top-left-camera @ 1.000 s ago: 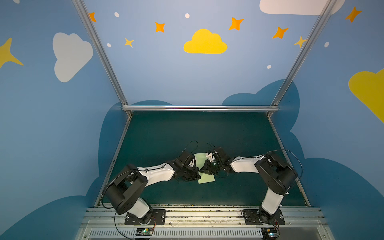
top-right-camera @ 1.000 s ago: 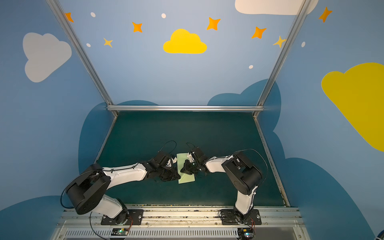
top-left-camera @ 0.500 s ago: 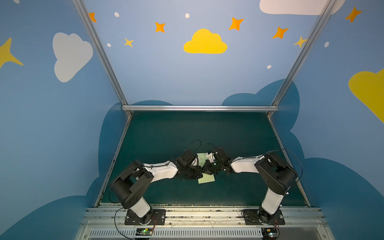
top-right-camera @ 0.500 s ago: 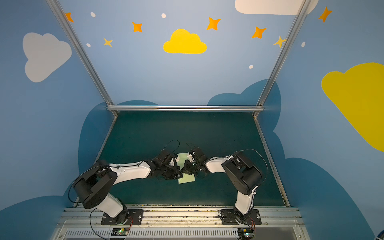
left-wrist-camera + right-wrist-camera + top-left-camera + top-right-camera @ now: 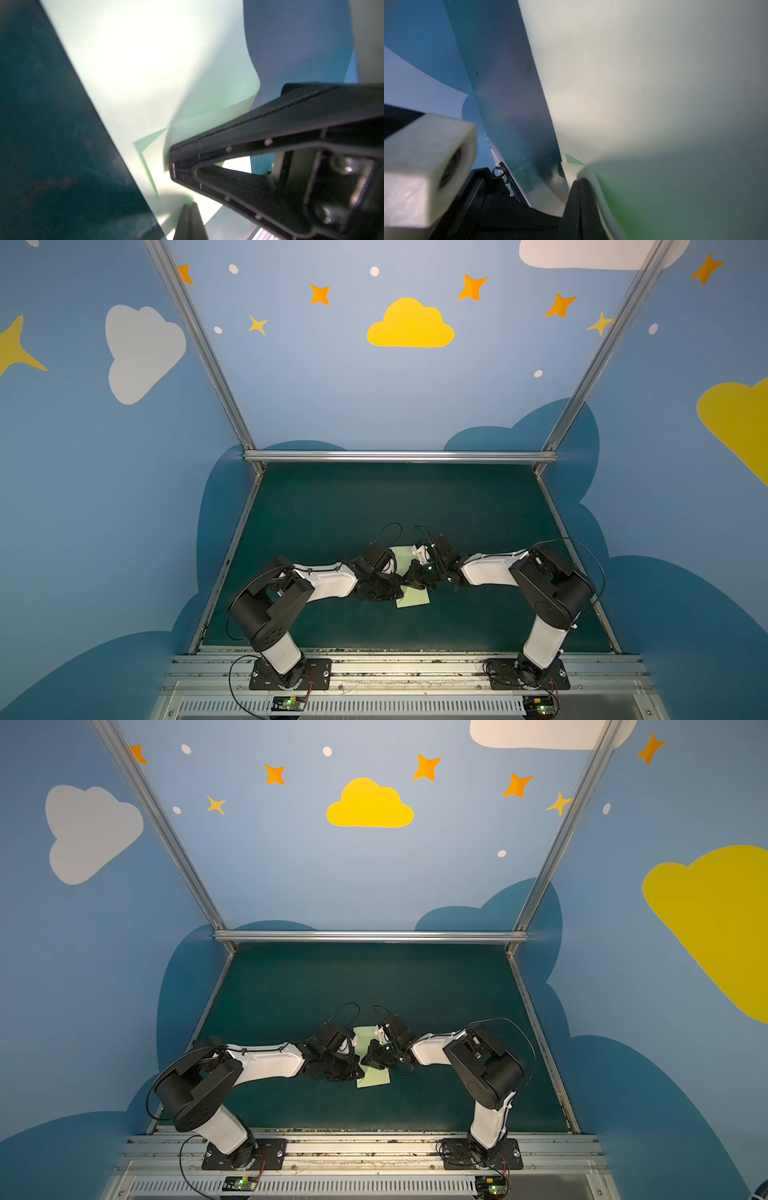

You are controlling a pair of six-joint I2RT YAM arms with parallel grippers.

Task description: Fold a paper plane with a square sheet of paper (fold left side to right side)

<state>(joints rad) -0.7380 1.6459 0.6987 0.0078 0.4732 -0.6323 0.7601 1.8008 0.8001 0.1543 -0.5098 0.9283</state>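
Observation:
The pale green paper (image 5: 413, 598) lies folded on the dark green mat (image 5: 374, 506), between both grippers in both top views (image 5: 375, 1078). My left gripper (image 5: 397, 587) (image 5: 358, 1069) is shut, with its tips (image 5: 190, 204) pressing down on the sheet (image 5: 135, 72). My right gripper (image 5: 410, 576) (image 5: 369, 1058) reaches in from the other side, and its black tip (image 5: 172, 162) meets a raised, curling flap. In the right wrist view its jaws (image 5: 580, 184) stand together. The paper (image 5: 654, 104) shows on both sides of the tip and wraps over it.
Aluminium rails (image 5: 399, 456) and blue painted walls border the mat (image 5: 374, 986) at the back and sides. Both arm bases (image 5: 286, 672) (image 5: 528, 672) stand on the front rail. A blurred white block (image 5: 425, 166) sits close beside the right gripper.
The left arm has stretched toward the middle, and its gripper has slid a little to the right over the paper. The right arm has barely moved.

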